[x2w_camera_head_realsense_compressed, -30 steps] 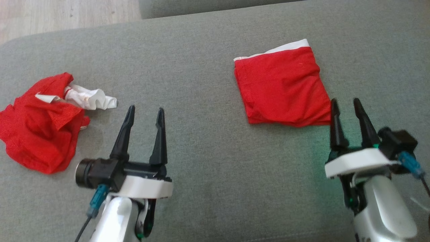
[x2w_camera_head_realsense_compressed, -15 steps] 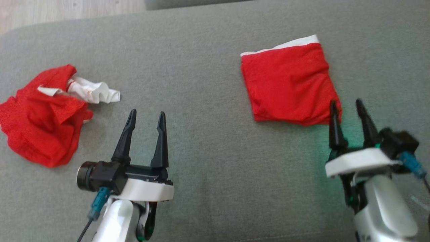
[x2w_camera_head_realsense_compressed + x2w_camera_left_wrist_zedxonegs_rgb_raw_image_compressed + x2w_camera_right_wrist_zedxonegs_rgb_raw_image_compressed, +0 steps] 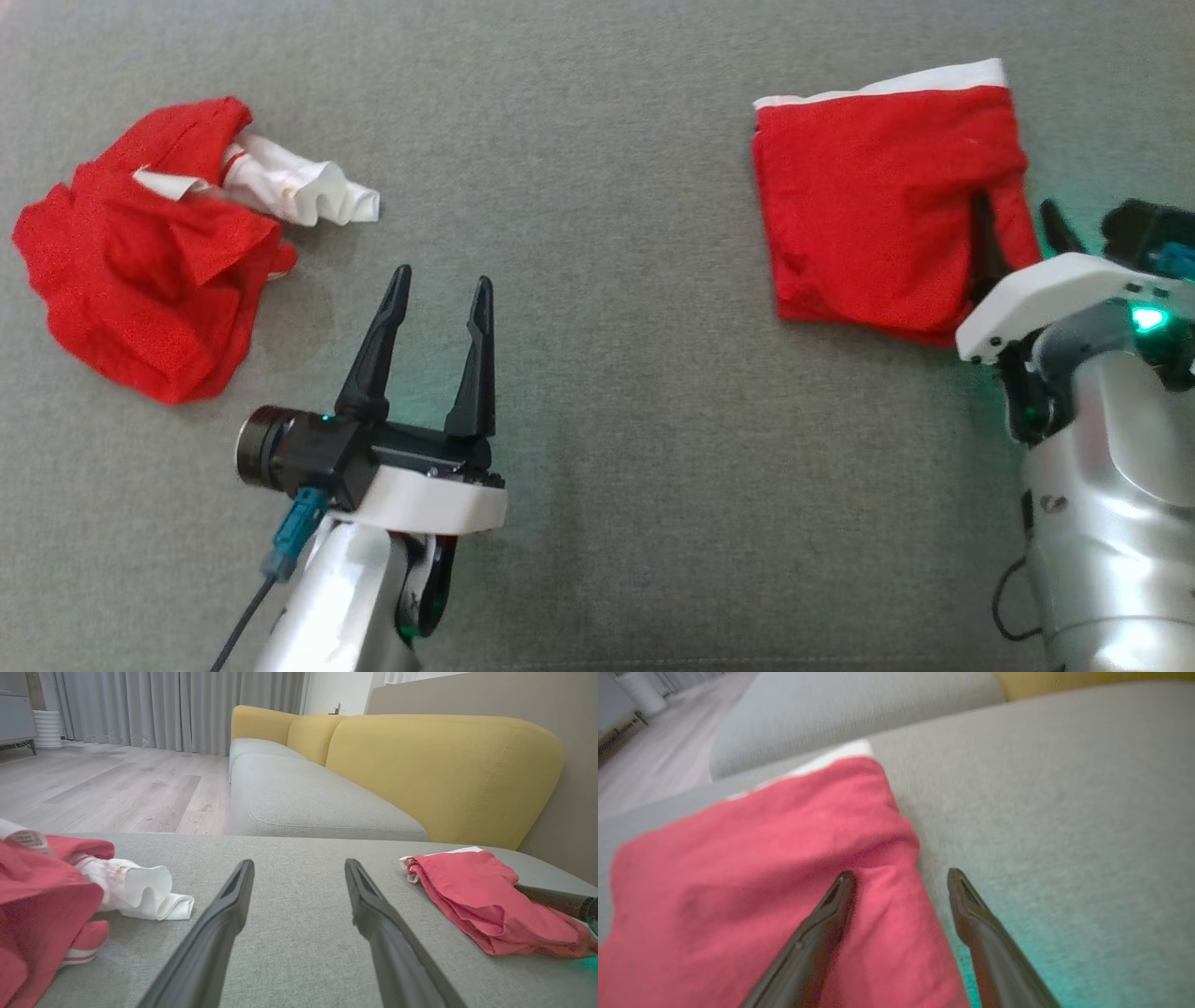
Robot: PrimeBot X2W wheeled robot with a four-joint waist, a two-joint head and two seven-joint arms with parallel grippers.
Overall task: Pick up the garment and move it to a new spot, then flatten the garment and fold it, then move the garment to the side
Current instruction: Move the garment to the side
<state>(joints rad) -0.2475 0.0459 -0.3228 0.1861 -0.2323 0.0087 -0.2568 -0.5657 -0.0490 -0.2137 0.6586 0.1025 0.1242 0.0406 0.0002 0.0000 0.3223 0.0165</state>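
A folded red garment (image 3: 887, 196) lies flat on a grey sofa cushion (image 3: 607, 392), on the robot's right side of the seat, with a white band along its far edge. The right gripper (image 3: 1015, 203) hangs over the garment's near right corner with its two dark fingers spread apart. In the right wrist view, one finger is over the red cloth and the other over the bare grey fabric, with the garment's edge running between them. Whether either fingertip touches the cloth cannot be told. Nothing is pinched. A green light glows on the right wrist and tints the cushion beneath it.

The left gripper (image 3: 443, 276) is well apart from it, above open cushion near the middle of the seat, its fingers also spread and holding nothing. To its left lies a crumpled red garment (image 3: 140, 271) in a loose heap, a twist of white cloth (image 3: 308, 191) sticking out of it toward the gripper. In the left wrist view, a yellow sofa back (image 3: 444, 765) rises behind the cushion, with a pale wooden floor (image 3: 93, 788) and grey curtains (image 3: 163, 709) beyond.
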